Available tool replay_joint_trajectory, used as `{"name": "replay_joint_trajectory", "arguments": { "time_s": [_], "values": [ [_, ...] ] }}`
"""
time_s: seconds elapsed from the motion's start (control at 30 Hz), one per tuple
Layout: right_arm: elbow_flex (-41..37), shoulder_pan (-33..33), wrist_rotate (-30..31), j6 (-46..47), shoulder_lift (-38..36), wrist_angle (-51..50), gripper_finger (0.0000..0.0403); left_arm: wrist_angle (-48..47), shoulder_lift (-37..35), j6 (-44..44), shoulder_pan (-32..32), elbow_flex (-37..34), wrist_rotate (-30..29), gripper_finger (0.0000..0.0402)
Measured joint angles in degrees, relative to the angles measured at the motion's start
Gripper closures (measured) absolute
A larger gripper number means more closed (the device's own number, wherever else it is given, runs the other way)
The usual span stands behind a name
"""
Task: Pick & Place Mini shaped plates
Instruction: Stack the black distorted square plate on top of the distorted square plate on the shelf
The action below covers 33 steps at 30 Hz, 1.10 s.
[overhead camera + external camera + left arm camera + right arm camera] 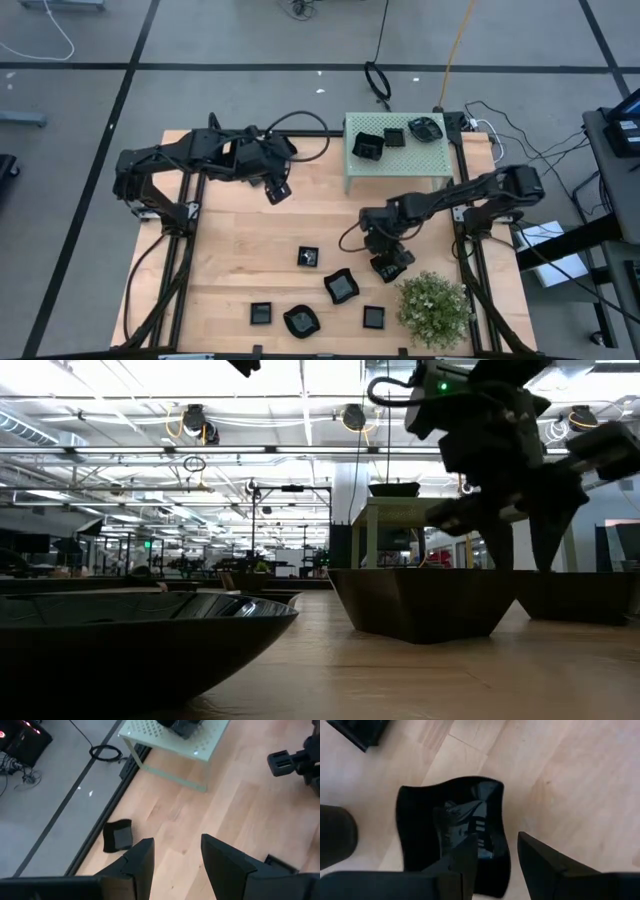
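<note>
Several mini shaped plates, small glossy black dishes, lie on the wooden table: a square one [308,257], a wavy-rimmed one [341,288], and others along the near edge [261,313] [301,321] [373,317]. Three more sit on the pale green stand [440,160] at the far right. My right gripper [390,262] hangs open just above the table, beside the wavy-rimmed plate [452,830]. That plate's rim shows between the fingers in the right wrist view; I cannot tell whether they touch it. My left gripper [177,865] is open and empty, high over the far left [278,190].
A bushy green plant [433,308] stands at the near right corner, close to my right gripper. Another black plate [117,836] lies by the table's far edge. Bare wood shows in the table's middle and left. In the low view, plates [130,640] [420,600] fill the foreground.
</note>
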Motion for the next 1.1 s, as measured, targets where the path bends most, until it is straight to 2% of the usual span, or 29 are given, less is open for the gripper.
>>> {"name": "replay_joint_trajectory", "arguments": {
  "time_s": [0.2, 0.3, 0.43, 0.57, 0.83, 0.93, 1.1],
  "values": [
    [0.0, 1.1, 0.1, 0.3, 4.0, 2.2, 0.0286, -3.9, 0.0, -0.1, 0.0, 0.0, 0.1, 0.0236],
    [0.0, 1.7, 0.2, 0.3, 5.2, 1.8, 0.0316, -4.9, 0.0, -0.3, 0.0, 0.0, 0.1, 0.0236],
    [0.0, 2.1, 0.1, 0.3, 5.7, 1.4, 0.0383, -5.4, 0.0, -0.9, 0.0, 0.0, 0.1, 0.0236],
    [0.0, 2.2, 0.0, 2.3, 3.7, -1.2, 0.0396, -6.1, 0.0, -1.1, 0.0, 0.0, 0.1, 0.0236],
    [0.0, 1.2, 0.7, 7.9, -10.8, -6.8, 0.0402, -6.4, 0.0, -2.0, 0.0, 0.0, -0.2, 0.0236],
    [0.0, -0.2, 6.2, 11.3, -17.7, -6.8, 0.0402, -6.3, 0.0, -2.9, 0.0, 0.0, -0.4, 0.0236],
    [0.0, -5.0, 19.5, 16.8, -27.5, -2.5, 0.0402, -5.4, 0.0, -3.6, 0.0, 0.0, -0.9, 0.0236]
  ]
}}
